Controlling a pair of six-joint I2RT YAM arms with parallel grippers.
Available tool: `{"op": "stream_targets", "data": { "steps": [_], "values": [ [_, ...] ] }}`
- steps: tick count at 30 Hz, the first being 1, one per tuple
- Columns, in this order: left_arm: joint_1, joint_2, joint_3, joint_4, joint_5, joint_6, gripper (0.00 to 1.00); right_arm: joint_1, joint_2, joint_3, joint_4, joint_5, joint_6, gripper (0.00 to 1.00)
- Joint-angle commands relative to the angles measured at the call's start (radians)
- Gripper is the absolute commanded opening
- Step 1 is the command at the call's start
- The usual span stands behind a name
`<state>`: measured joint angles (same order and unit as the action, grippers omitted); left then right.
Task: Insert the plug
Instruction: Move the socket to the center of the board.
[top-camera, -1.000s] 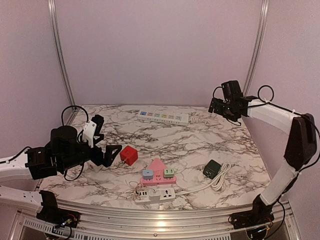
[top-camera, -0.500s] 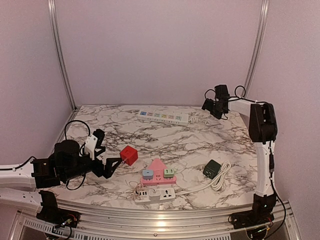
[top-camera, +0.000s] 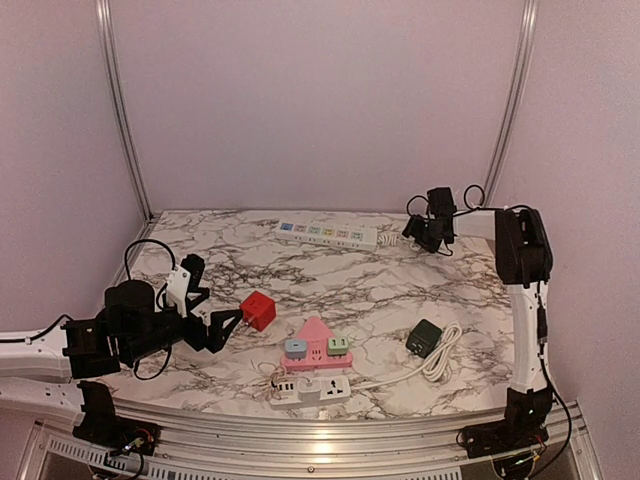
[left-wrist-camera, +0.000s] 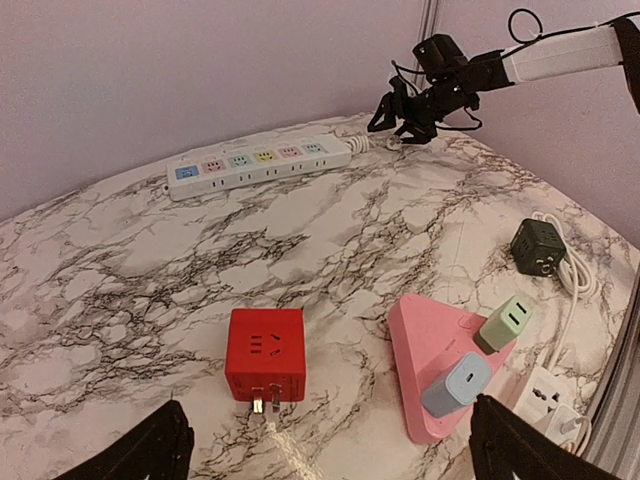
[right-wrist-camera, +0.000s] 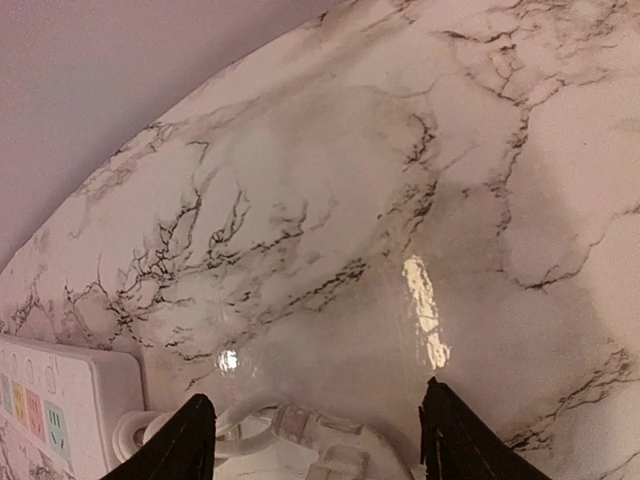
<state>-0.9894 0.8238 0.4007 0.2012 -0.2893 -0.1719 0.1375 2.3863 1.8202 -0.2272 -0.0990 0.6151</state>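
Top external: right claw (top-camera: 422, 238) lower than earlier, near power strip (top-camera: 327, 234), apart; left claw (top-camera: 228, 325) apart by red plug (top-camera: 258, 310).

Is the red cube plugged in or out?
Out. The red cube sits alone on the marble table with its metal prongs bare, apart from the pink socket block.

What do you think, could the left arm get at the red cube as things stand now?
Probably yes. The left hand is open, well above the table and pointed at the red cube, with no other thing between them. The pink socket block stands off to one side, clear of that path.
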Motion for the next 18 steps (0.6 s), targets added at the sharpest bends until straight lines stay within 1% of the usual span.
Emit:
{"op": "stream_targets", "data": {
  "steps": [1, 5, 8, 10, 14, 18],
  "values": [
    [0.000, -0.010, 0.000, 0.047, -0.007, -0.001, 0.99, 0.006, -0.065, -0.109, -0.013, 0.021, -0.022, 0.66],
    [0.000, -0.026, -0.002, 0.047, -0.005, -0.028, 0.99, 0.015, -0.124, -0.203, -0.011, 0.062, -0.044, 0.65],
    [0.000, -0.037, -0.003, 0.047, 0.005, -0.051, 0.99, 0.013, -0.131, -0.224, -0.003, 0.071, -0.064, 0.56],
    [-0.002, -0.046, -0.006, 0.046, 0.016, -0.065, 0.99, 0.013, -0.124, -0.218, 0.001, 0.073, -0.074, 0.53],
    [-0.002, -0.075, -0.023, 0.044, 0.033, -0.085, 0.99, 0.012, -0.093, -0.170, -0.005, 0.062, -0.072, 0.56],
    [-0.003, -0.100, -0.044, 0.045, 0.036, -0.099, 0.99, 0.013, -0.038, -0.089, -0.032, 0.059, -0.062, 0.58]
  ]
}}
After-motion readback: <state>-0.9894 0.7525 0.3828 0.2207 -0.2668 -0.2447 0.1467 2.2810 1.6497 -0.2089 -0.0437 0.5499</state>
